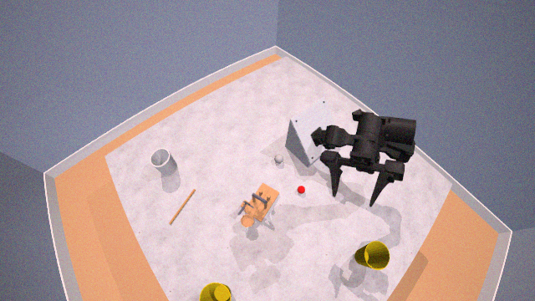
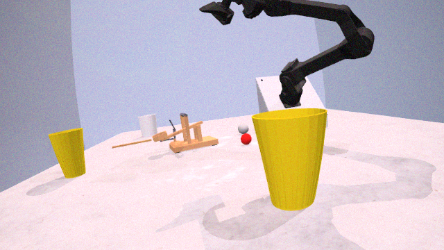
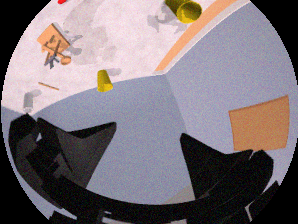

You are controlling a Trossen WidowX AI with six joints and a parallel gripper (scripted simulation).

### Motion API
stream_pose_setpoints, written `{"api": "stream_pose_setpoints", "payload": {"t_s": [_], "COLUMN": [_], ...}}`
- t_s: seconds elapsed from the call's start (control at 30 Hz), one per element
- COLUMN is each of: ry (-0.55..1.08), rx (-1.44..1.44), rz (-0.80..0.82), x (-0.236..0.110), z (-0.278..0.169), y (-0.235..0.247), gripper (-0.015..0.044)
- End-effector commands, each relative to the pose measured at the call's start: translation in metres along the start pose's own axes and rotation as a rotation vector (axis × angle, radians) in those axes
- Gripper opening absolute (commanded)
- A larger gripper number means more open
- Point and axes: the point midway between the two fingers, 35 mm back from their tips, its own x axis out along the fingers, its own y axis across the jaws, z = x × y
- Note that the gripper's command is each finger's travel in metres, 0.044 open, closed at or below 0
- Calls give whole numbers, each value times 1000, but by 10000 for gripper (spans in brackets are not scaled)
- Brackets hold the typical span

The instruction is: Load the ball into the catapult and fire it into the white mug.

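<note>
Hanging high above the worktop [image 1: 217,125], the gripper [image 1: 355,194] has its jaws spread nearly to their full range with nothing between them; the wrist view confirms an unobstructed gap. The arm [image 2: 333,38] rises from its grey mounting block [image 1: 305,134] and arches well over the scene, a posture that suggests no approach has been committed. The red ball [image 1: 301,189] rests on the worktop between the arm's base and the wooden catapult [image 1: 259,202], apart from both; a small white ball [image 1: 278,158] lies just beyond it, nearer the block. Which ball is meant cannot be settled from the task wording; the red one is the closer to the catapult. The catapult's throwing arm slopes down to its spoon [image 2: 159,136], which sits low and empty, a position convenient for loading from above. The spoon end faces well to the side of the white mug [image 1: 163,160], which stands upright, open end up, well apart at the far side. A thin wooden stick [image 1: 182,206] lies flat between mug and catapult. Two yellow cups [image 1: 373,255] stand near the front edge, likely distractors. Judgement: loading is not begun; the next move calls for a descent onto the ball, which may roll if nudged.
</note>
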Motion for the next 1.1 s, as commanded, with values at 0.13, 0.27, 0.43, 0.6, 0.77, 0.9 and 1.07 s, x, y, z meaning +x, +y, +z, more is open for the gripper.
{"api": "stream_pose_setpoints", "payload": {"t_s": [0.13,0.27,0.43,0.6,0.77,0.9,1.07], "ry": [10,29,49,69,93,114,136], "rx": [65,188,350,513,666,785,940], "rz": [7,23,51,86,129,171,232], "x": [3,7,14,21,30,37,45], "z": [-6,-17,-30,-41,-50,-55,-58], "y": [5,17,33,51,70,88,110], "gripper": [440,440,440,440,440,440,440]}}
